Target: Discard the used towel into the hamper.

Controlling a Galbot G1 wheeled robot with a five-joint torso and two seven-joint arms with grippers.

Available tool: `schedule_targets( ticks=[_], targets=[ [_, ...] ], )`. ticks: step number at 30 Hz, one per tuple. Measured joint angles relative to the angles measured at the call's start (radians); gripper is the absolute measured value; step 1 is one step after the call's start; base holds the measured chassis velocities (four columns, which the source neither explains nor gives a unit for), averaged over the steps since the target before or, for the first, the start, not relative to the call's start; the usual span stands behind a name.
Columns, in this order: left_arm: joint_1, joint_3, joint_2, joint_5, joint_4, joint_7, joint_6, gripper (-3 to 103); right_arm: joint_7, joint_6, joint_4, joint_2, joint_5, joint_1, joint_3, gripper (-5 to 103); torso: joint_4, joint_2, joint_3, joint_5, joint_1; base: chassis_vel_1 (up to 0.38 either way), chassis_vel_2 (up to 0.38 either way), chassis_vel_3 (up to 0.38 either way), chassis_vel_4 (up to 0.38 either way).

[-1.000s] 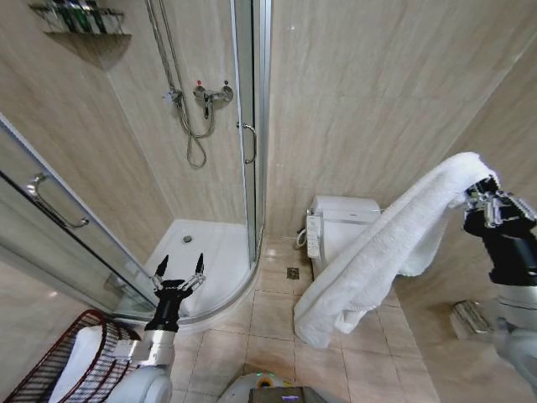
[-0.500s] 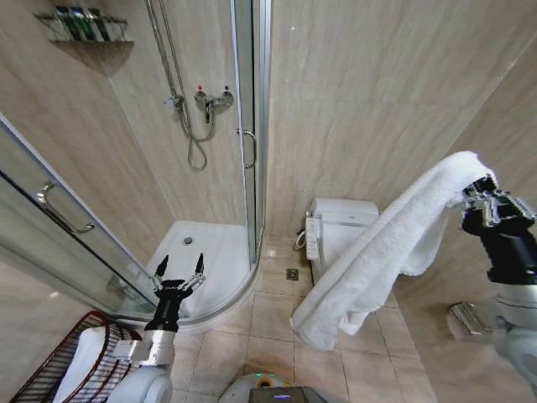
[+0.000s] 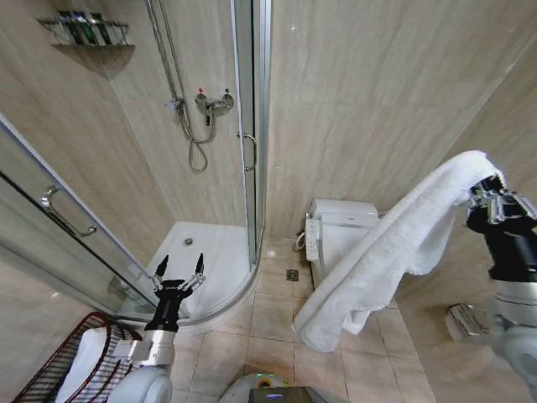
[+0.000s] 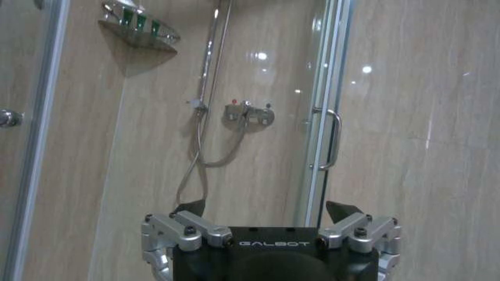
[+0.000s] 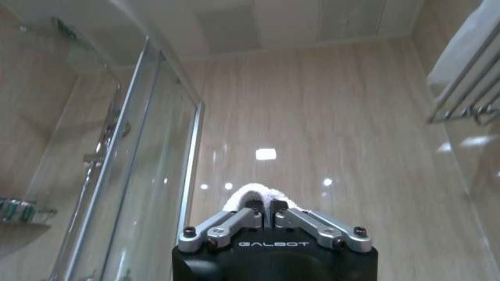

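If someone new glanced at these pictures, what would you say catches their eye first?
Most likely the white towel, hanging in a long drape from the right gripper, which is raised at the right beside the toilet. Next, the left gripper, open and empty, pointing toward the shower tray. The hamper sits at the lower left, already holding something white.
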Motion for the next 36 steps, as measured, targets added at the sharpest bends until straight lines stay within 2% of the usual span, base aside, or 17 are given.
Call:
schedule_targets(
  ticks=[7,13,36],
  targets=[
    [0.0,0.0,0.0,0.0,0.0,0.0,0.0,100,0.0,0.016,0.0,-0.008,0.008,-0.007,0.011,4,0.0,-0.003,-0.002,0.0001,-0.001,0.0,0.0,0.0,0.0],
    [0.0,0.0,0.0,0.0,0.0,0.0,0.0,100,-0.008,-0.001,0.0,-0.008,-0.031,0.031,-0.032,4,0.0002,-0.007,-0.003,0.0001,-0.003,0.04,0.038,0.042,0.04],
    [0.0,0.0,0.0,0.0,0.0,0.0,0.0,100,-0.053,0.005,0.0,-0.018,-0.061,0.044,-0.059,4,0.0003,-0.011,-0.006,0.0001,-0.005,0.105,0.098,0.1,0.098]
  ],
)
